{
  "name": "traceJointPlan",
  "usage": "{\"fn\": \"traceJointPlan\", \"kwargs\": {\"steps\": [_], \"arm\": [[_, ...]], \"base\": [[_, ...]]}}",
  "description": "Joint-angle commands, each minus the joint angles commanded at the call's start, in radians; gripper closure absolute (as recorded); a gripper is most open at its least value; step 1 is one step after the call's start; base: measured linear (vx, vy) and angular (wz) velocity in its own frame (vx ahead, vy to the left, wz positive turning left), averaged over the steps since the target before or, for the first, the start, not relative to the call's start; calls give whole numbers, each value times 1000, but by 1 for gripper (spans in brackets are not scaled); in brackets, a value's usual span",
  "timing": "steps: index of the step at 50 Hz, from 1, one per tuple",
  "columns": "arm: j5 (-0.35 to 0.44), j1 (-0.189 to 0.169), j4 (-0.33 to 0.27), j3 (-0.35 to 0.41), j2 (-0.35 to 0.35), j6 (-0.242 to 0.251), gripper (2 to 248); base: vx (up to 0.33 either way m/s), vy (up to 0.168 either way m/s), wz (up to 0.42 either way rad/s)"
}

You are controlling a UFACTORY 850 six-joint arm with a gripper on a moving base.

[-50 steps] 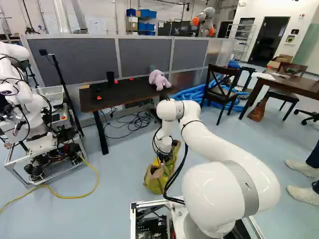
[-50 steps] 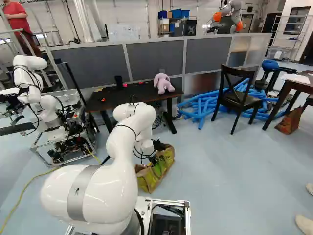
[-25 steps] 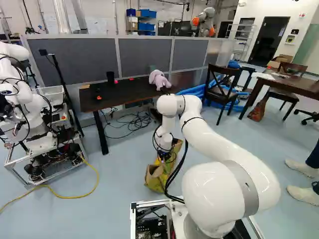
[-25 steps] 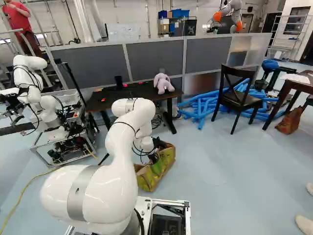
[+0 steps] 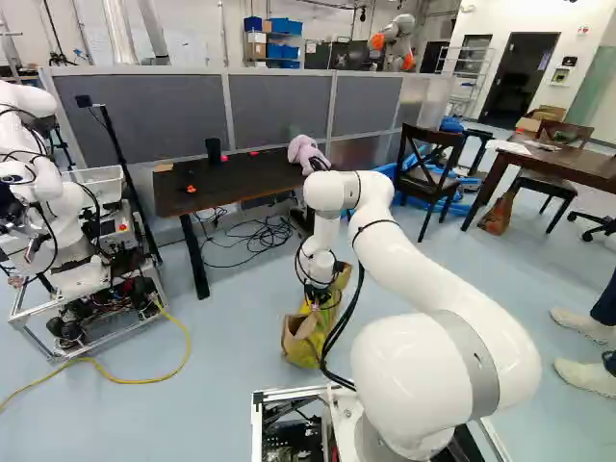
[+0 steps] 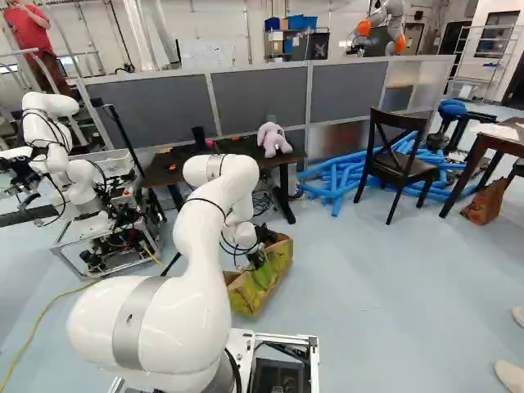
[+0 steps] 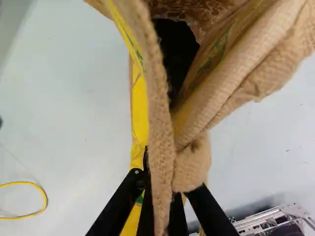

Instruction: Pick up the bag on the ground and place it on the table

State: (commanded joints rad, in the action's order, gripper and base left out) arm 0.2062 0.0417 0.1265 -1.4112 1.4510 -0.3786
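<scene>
In the right base view my gripper [image 6: 257, 257] is at the tan, green and yellow bag [image 6: 268, 288], low over the floor. The same bag [image 5: 302, 339] shows beneath my wrist in the left base view. Seen from the wrist, the gripper [image 7: 165, 189] is shut on the bag's tan woven edge, which partly covers the fingers; the bag [image 7: 236, 83] opens out ahead of them, something black inside. Whether its underside touches the floor I cannot tell. The dark table [image 5: 231, 181] stands beyond, a lilac plush toy [image 5: 306, 152] at its right end.
Another robot [image 5: 72, 231] stands at the left, a yellow cable [image 5: 144, 381] near it on the floor. Blue tubes [image 6: 344, 178] lie behind a dark chair [image 6: 398, 164]. Grey partitions [image 6: 262, 98] back the table. A person's shoes [image 5: 585, 375] show at the right.
My arm's upper bend and wrist have risen against the base joint. The bag has shifted slightly upward with the gripper. The base has not moved.
</scene>
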Motion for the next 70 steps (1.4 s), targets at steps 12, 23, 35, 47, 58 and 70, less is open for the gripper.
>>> {"fn": "traceJointPlan", "kwargs": {"steps": [12,23,35,47,58,70], "arm": [[0,0,0,42,-45,0,229],[0,0,-2,79,-87,0,229],[0,5,-4,126,-135,0,229],[0,19,-4,189,-188,0,229],[1,33,-4,259,-241,0,229],[13,41,-4,340,-300,0,229]], "base": [[0,0,0],[0,0,0],[0,0,0],[0,0,0],[0,0,0],[0,0,0]]}}
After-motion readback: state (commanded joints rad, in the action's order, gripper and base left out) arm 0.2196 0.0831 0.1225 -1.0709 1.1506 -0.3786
